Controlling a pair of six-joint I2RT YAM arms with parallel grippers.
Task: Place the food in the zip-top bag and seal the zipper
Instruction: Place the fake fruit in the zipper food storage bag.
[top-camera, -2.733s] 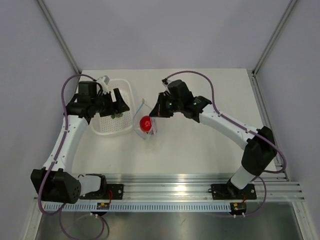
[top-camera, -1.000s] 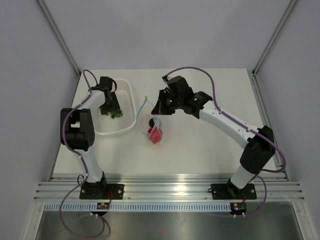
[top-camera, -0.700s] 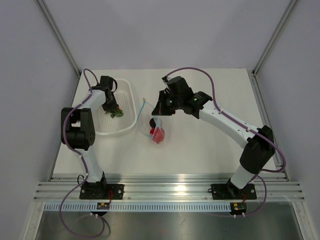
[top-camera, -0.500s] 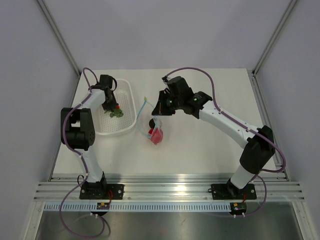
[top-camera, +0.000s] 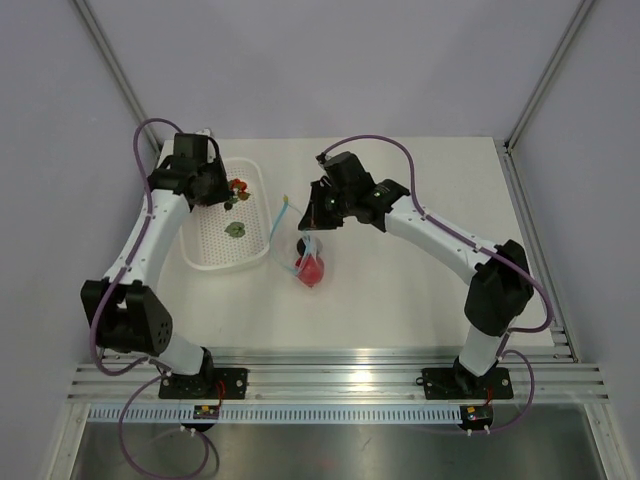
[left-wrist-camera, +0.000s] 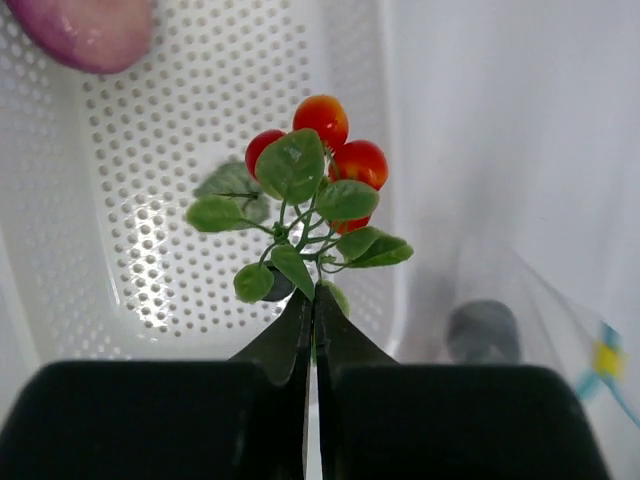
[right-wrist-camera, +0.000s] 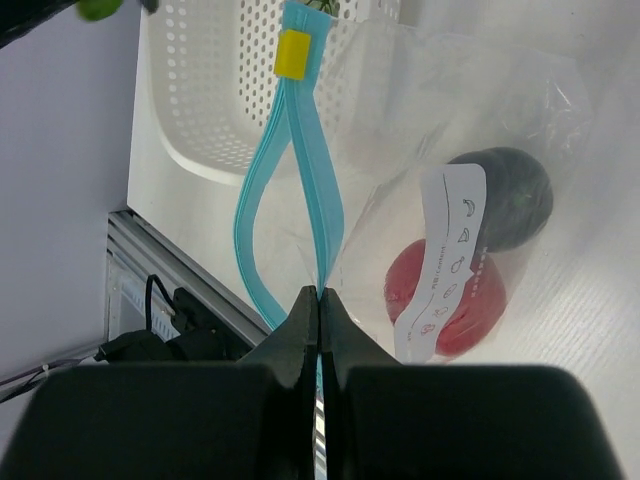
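Observation:
My left gripper (left-wrist-camera: 313, 292) is shut on the stem of a green leafy sprig with small red tomatoes (left-wrist-camera: 310, 180), held above the white perforated basket (top-camera: 205, 250). From above, that left gripper (top-camera: 226, 189) hangs over the basket's far end. A pink roundish piece (left-wrist-camera: 90, 30) lies in the basket. My right gripper (right-wrist-camera: 320, 292) is shut on one side of the teal zipper (right-wrist-camera: 290, 150), holding up the zip-top bag (top-camera: 310, 262) with its mouth gaping. A red piece (right-wrist-camera: 445, 290) and a dark round piece (right-wrist-camera: 510, 200) sit inside the bag.
A yellow slider (right-wrist-camera: 294, 52) sits at the zipper's far end, next to the basket rim (right-wrist-camera: 200, 165). A loose green leaf (top-camera: 236, 229) lies on the basket floor. An aluminium rail (top-camera: 340, 385) runs along the table's near edge.
My left gripper has shut on the green sprig and lifted it off the basket floor toward the basket's far end. The right gripper still holds the bag in the same place.

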